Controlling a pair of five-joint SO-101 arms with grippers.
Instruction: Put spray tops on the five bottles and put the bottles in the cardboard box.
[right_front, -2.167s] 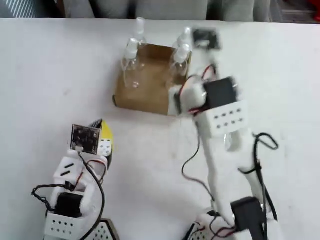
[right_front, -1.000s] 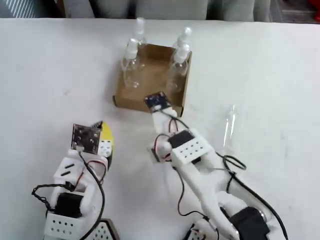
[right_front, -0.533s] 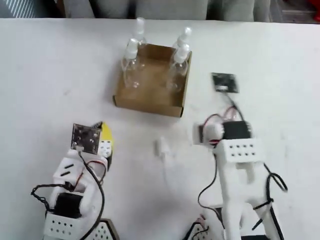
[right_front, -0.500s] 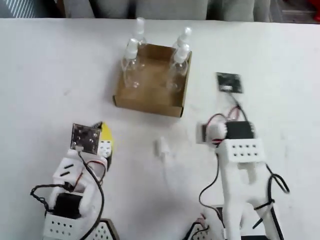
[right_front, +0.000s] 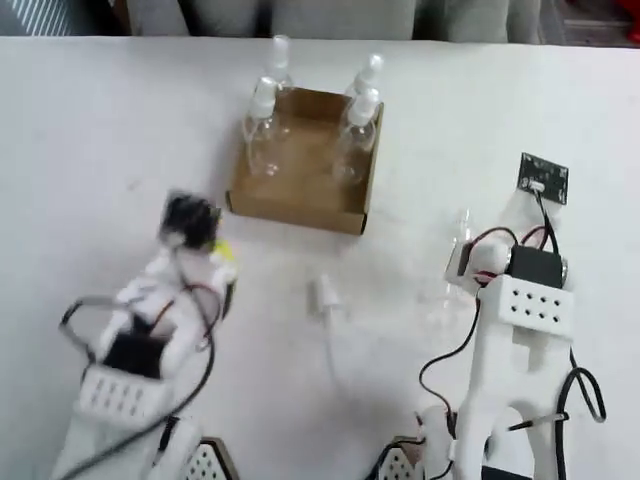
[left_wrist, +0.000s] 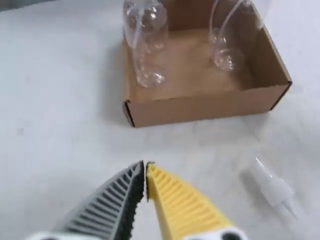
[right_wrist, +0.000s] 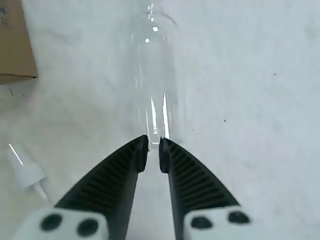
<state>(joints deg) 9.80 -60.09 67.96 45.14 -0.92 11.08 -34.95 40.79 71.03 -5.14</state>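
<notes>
The cardboard box (right_front: 300, 205) holds two clear bottles (right_front: 262, 135) (right_front: 357, 135) with white spray tops; two more bottles (right_front: 278, 58) (right_front: 368, 72) stand at its far edge. In the left wrist view the box (left_wrist: 200, 102) and a bottle (left_wrist: 147, 40) lie ahead. A loose spray top (right_front: 325, 297) (left_wrist: 270, 186) (right_wrist: 25, 172) lies on the table near the box. A topless bottle (right_front: 455, 265) (right_wrist: 155, 75) lies flat to the right. My right gripper (right_wrist: 153, 146) is shut, tips over the bottle's near end. My left gripper (left_wrist: 146, 169), grey and yellow, is shut with nothing in it.
The left arm (right_front: 150, 320) stands at the near left, the right arm (right_front: 520, 320) at the near right. Bare white table (right_front: 100, 130) lies to the left of the box and between the arms.
My right arm has swung from the table's middle to the right, leaving the spray top lying there, and now hangs over the lying bottle. My left arm has turned and moved toward the box.
</notes>
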